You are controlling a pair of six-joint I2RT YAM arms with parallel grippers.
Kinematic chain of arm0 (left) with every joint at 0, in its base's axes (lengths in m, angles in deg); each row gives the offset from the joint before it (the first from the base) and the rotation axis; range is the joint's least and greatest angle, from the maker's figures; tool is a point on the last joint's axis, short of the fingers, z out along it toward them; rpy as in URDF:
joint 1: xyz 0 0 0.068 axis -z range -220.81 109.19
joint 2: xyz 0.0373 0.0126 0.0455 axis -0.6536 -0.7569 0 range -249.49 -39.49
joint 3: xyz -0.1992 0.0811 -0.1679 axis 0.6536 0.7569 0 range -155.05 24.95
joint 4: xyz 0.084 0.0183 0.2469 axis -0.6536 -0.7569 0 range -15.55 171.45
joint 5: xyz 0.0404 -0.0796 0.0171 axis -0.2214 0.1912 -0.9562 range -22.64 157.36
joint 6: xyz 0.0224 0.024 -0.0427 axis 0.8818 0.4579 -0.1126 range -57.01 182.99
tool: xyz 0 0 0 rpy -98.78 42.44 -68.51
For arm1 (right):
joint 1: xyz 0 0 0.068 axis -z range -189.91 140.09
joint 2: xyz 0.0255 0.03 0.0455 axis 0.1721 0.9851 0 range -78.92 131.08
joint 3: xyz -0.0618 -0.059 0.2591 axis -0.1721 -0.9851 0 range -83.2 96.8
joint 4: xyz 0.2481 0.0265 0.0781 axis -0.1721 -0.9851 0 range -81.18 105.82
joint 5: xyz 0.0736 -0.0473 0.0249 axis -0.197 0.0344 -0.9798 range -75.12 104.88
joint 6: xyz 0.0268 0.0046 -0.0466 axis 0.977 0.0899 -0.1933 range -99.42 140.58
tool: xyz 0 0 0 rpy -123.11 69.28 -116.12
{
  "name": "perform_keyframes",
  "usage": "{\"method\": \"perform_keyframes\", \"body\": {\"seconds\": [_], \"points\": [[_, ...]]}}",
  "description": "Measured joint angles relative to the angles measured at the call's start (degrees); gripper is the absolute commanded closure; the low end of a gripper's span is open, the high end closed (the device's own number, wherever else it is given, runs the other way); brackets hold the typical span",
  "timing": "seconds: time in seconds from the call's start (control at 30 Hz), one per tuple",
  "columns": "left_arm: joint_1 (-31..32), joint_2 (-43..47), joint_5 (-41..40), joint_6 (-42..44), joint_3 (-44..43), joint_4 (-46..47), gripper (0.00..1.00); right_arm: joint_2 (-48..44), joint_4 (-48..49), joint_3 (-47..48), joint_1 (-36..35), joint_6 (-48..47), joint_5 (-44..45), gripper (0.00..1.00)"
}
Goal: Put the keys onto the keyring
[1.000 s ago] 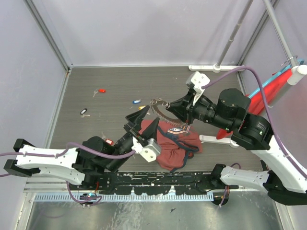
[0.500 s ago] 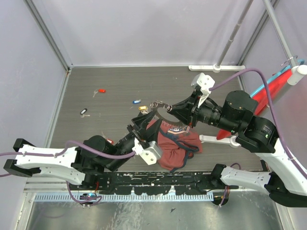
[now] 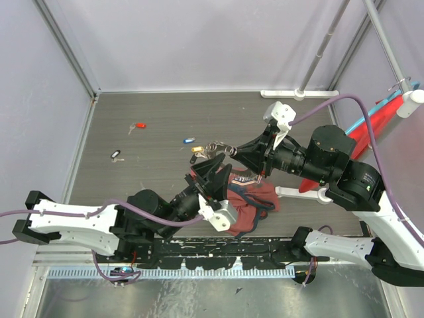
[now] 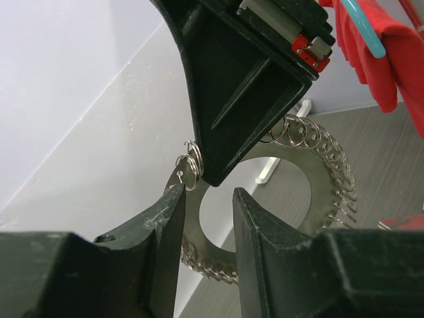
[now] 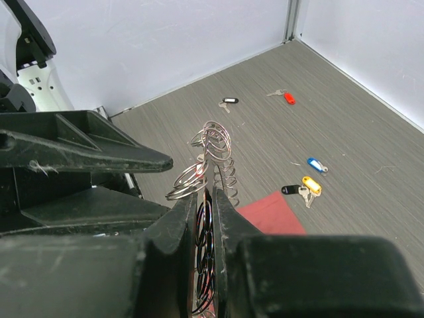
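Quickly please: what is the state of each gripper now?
Left gripper: partly open, jaws just short of the keyring band.
Right gripper: closed, holding the keyring.

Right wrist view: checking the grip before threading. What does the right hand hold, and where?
The right hand pinches the flat silvery metal keyring fringed with wire loops by its rim, edge-on.

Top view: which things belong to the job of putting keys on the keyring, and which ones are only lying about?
Job: keyring, held in the right gripper; left gripper next to it; loose red key, blue key, yellow key, black key.
Lying about: dark-red cloth bag; red cloth at the right edge.
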Motion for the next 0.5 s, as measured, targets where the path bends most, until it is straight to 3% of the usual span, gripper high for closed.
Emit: {"method": "perform_keyframes", "body": {"seconds": [0.5], "points": [[0.02, -1.33, -1.75, 6.8, 0.0, 3.98, 0.6, 0.0, -0.83, 0.0, 0.0, -0.02, -0.02, 0.99]]}}
